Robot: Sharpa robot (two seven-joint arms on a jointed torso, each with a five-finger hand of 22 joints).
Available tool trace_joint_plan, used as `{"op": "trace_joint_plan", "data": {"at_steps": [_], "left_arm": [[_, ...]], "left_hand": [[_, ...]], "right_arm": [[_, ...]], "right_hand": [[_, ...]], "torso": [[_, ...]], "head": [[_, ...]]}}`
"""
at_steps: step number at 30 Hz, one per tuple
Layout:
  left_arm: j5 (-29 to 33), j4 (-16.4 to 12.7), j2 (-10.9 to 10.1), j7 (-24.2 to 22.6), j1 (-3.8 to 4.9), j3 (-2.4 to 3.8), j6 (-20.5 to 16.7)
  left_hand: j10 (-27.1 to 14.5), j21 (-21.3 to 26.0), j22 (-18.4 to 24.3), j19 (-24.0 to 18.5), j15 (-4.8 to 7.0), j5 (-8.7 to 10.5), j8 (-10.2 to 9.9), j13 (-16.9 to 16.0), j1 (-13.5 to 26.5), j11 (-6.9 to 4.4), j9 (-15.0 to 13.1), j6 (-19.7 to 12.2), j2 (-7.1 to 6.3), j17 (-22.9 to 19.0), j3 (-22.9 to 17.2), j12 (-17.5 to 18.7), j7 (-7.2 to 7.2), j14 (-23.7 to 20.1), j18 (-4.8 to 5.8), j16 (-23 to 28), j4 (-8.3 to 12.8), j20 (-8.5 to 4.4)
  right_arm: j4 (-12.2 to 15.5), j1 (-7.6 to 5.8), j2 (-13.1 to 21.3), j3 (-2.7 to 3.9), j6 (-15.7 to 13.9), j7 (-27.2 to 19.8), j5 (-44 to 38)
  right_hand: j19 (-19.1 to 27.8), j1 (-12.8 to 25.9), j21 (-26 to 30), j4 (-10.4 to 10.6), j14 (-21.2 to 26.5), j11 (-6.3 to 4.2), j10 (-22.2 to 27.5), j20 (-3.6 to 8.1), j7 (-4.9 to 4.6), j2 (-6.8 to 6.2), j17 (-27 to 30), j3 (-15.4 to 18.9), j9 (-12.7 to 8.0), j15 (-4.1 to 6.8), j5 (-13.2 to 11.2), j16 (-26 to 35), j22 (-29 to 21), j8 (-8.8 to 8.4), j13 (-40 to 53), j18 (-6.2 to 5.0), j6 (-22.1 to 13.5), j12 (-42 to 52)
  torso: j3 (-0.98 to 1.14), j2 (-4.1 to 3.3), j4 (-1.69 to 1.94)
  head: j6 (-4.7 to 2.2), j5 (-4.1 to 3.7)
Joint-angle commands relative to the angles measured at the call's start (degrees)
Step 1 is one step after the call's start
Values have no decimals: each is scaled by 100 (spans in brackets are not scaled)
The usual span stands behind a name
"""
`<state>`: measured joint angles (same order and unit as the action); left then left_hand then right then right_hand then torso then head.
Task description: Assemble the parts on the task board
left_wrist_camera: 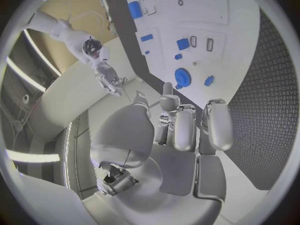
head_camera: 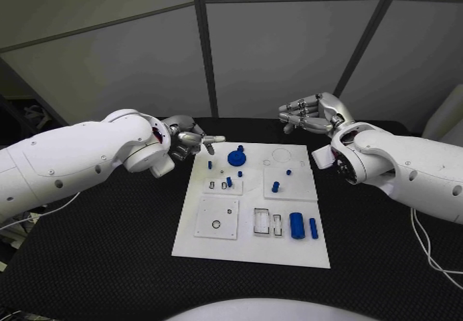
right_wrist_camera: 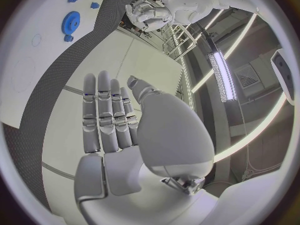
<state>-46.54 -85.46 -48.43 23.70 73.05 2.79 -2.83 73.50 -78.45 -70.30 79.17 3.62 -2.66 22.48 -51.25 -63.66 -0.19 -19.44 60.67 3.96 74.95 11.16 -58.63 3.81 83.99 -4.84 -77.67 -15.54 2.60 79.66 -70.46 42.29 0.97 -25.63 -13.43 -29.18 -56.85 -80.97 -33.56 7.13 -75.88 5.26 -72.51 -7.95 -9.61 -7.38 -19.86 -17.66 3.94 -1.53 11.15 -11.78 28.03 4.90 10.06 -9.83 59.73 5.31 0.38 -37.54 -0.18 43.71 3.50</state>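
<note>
The white board [head_camera: 253,231] lay in the middle of the black table [head_camera: 106,267], and its blue pieces were spread over it where either arm could reach them: a gear [head_camera: 237,158] near the far edge, small pegs [head_camera: 276,186] standing in the two raised plates at mid-board, and a thick cylinder [head_camera: 298,226] with a thin bar [head_camera: 314,228] beside it close to the near right corner. Next to those two sat empty rectangular slots [head_camera: 261,221], probably the seats meant for them, so that part of the job looked undone.

The left hand [head_camera: 190,143] hovered at the board's far left corner, just beside the gear, fingers loosely apart and holding nothing; in its wrist view the fingers [left_wrist_camera: 185,127] pointed towards the gear [left_wrist_camera: 182,76], which suggested it was lined up for a first pick there. The right hand [head_camera: 310,112] was raised beyond the board's far right corner, well apart from every piece, its fingers [right_wrist_camera: 107,119] straight, side by side and empty, seemingly kept clear so the other arm had room
</note>
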Motion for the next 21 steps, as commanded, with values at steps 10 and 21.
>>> {"op": "trace_joint_plan", "data": {"at_steps": [10, 21], "left_arm": [[-873, 415, 703, 671, 454, -736, 1315], [-797, 603, 1066, 696, 519, -937, 1403]], "left_hand": [[-35, -63, -104, -24, -10, -3, 162, -393, -41, 10, -341, -257, 197, 89, 225, -326, 22, 190, 88, -20, -50, 17], [18, -166, -277, 72, -20, -6, 159, -546, -131, 23, -424, -345, 254, 107, 252, -458, 38, 197, 120, -23, 3, 25]], "right_arm": [[-84, -82, 61, 5, 108, 205, -209], [-76, -86, 50, 5, 101, 237, -306]], "right_hand": [[89, 115, 1156, -84, 881, 287, 493, -303, -237, -151, 844, -44, -13, -402, 371, 821, -837, -126, -652, -63, -231, -175], [-509, 106, 1241, -228, 284, 187, 264, -175, -164, -103, 967, -14, -1, -237, 384, 663, -1017, -107, -630, -75, -161, -139]], "torso": [[-2, 5, -4], [-14, -5, 0]], "head": [[70, -18], [123, -29]]}}
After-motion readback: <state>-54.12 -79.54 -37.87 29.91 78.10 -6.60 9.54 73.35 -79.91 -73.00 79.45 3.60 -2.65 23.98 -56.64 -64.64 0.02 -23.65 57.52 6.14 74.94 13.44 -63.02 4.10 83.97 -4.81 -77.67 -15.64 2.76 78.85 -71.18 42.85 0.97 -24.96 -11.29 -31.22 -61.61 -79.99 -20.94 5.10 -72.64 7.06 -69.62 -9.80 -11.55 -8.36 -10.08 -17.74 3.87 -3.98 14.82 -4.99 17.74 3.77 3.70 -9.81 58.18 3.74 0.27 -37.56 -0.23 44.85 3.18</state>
